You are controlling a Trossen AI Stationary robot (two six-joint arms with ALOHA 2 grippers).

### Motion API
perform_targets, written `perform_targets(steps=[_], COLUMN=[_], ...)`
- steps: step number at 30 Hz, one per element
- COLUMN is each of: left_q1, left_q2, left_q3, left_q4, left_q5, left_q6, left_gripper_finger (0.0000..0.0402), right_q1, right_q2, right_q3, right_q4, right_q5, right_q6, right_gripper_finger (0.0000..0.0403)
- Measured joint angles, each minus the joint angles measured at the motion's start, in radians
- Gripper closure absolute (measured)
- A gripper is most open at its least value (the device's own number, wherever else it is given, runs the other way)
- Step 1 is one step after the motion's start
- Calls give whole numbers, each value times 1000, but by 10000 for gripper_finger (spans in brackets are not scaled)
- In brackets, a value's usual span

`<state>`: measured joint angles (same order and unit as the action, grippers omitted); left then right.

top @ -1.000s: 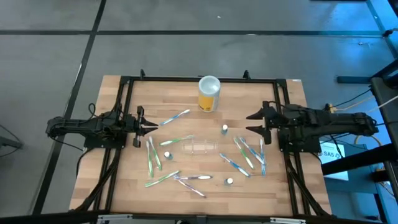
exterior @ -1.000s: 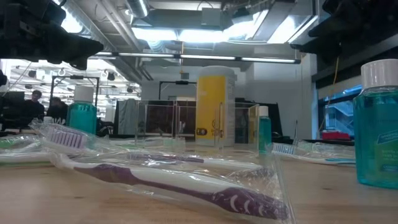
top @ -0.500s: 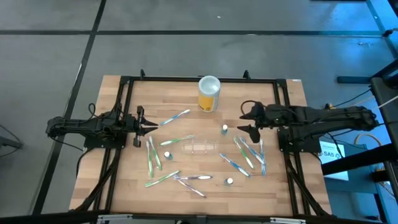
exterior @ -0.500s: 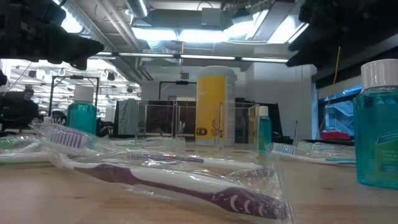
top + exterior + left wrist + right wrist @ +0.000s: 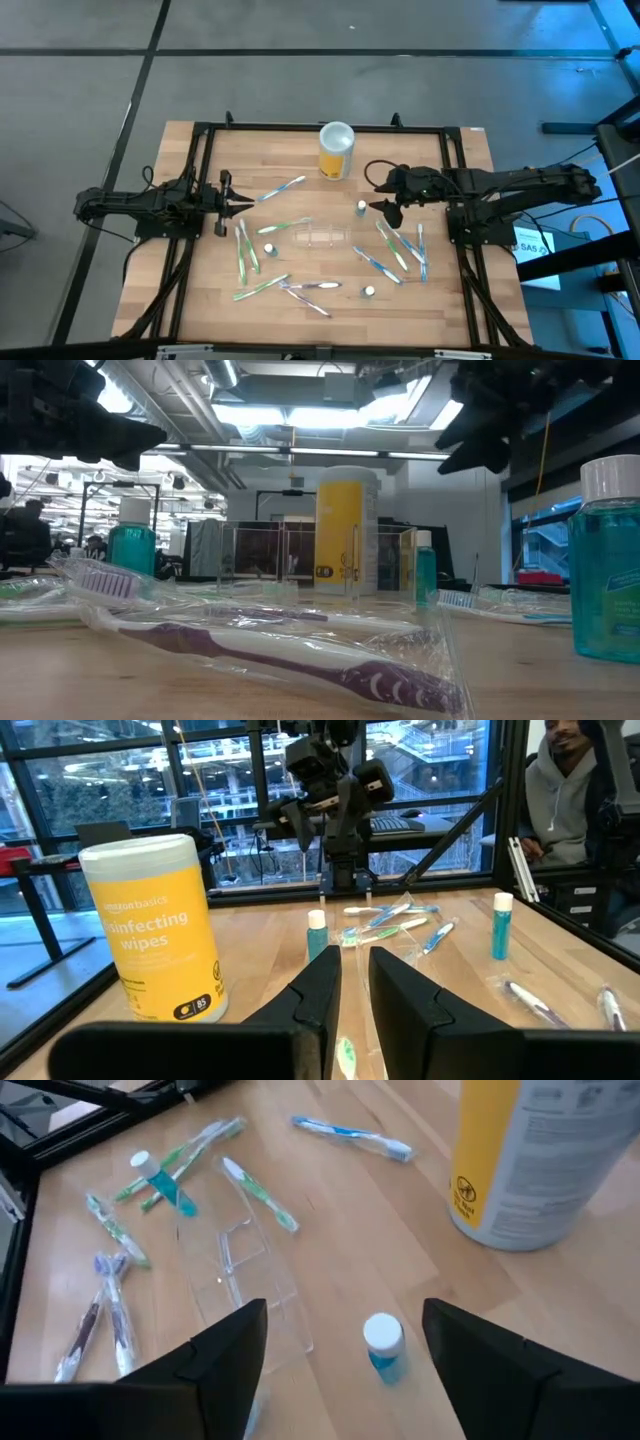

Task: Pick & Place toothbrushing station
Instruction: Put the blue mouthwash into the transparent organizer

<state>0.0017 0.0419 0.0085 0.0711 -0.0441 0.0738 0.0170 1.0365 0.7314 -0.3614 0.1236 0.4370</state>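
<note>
The toothbrushing station (image 5: 320, 237) is a clear plastic container lying flat on the wood at the table's middle; it also shows in the right wrist view (image 5: 240, 1275) and the low view (image 5: 262, 555). My right gripper (image 5: 381, 190) is open and empty, above the table to the right of and a little beyond the container, next to a small blue bottle (image 5: 361, 208); its fingers show in its wrist view (image 5: 345, 1370). My left gripper (image 5: 248, 203) is slightly open and empty at the table's left side; its fingers show in its wrist view (image 5: 358, 995).
A yellow wipes canister (image 5: 336, 150) stands at the far edge. Wrapped toothbrushes lie scattered left (image 5: 243, 250), right (image 5: 400, 245) and near (image 5: 305, 287). Small blue bottles stand at the left (image 5: 270, 248) and near the front (image 5: 368, 291). A person (image 5: 580, 790) sits beyond the table.
My right gripper has gone toward the table's left, from the right edge in over the table toward the small blue bottle and the clear container, staying open.
</note>
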Motion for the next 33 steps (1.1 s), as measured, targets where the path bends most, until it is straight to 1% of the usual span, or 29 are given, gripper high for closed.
perform_targets(steps=[4, 7, 13, 20, 33], left_q1=[0, 0, 0, 0, 0], left_q2=[0, 0, 0, 0, 0], left_q3=[0, 0, 0, 0, 0], left_q4=[0, 0, 0, 0, 0], left_q5=[0, 0, 0, 0, 0], left_q6=[0, 1, 1, 1, 1], left_gripper_finger=[349, 348, 349, 348, 349], right_q1=[0, 0, 0, -20, -25], right_q2=[70, 125, 225, 328, 435], right_q3=[58, 101, 181, 259, 272], right_q4=[-51, -102, -116, -223, -242], right_q5=[11, 41, 45, 52, 55], right_q6=[1, 13, 37, 136, 177], right_gripper_finger=[118, 123, 135, 117, 113])
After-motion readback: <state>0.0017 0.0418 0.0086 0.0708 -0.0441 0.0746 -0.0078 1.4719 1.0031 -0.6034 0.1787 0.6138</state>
